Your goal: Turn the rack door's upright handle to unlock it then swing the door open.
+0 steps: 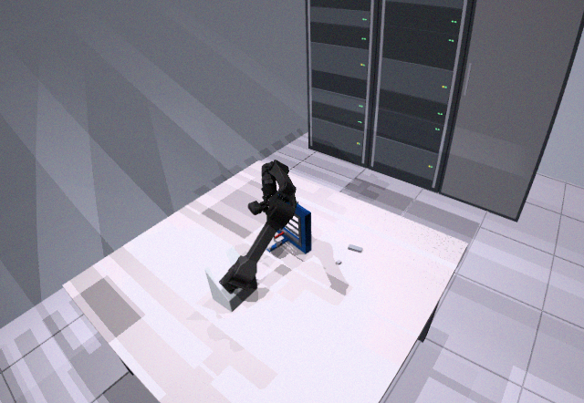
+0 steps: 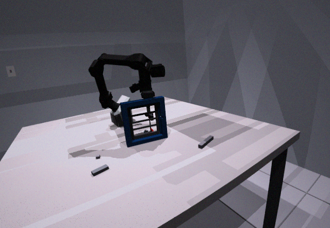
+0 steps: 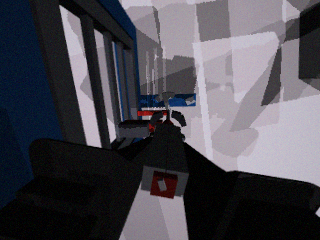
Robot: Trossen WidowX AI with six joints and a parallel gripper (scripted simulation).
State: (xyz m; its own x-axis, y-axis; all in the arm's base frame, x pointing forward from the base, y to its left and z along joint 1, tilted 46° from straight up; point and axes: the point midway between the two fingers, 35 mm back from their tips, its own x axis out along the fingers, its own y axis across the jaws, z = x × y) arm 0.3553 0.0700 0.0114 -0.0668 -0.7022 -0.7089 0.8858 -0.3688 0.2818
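So the pincer [image 2: 150,115] [image 3: 166,144] is clamped on something, and that looks to be the dark handle [image 3: 164,185] with the red square end, seen between the two fingers in the wrist view. From the top, the grip itself is hidden by the arm [image 1: 259,242] [image 2: 117,59]. Things are pretty snug on one side: the blue frame [image 1: 307,231] [image 2: 125,124] [image 3: 17,125] and its dark bars are right beside the left finger in the wrist picture, while way more elbow room is left on the opposite side. The frame is stood upright on the table [image 1: 307,342] [image 2: 186,164] [image 3: 290,142], well in from the edges; the door's angle can't be told. In the exterior view, two loose grey bars [image 2: 99,169] [image 2: 205,141] and a tiny block [image 1: 338,263] [image 2: 97,156] are spread apart on the near side, none touching the frame.
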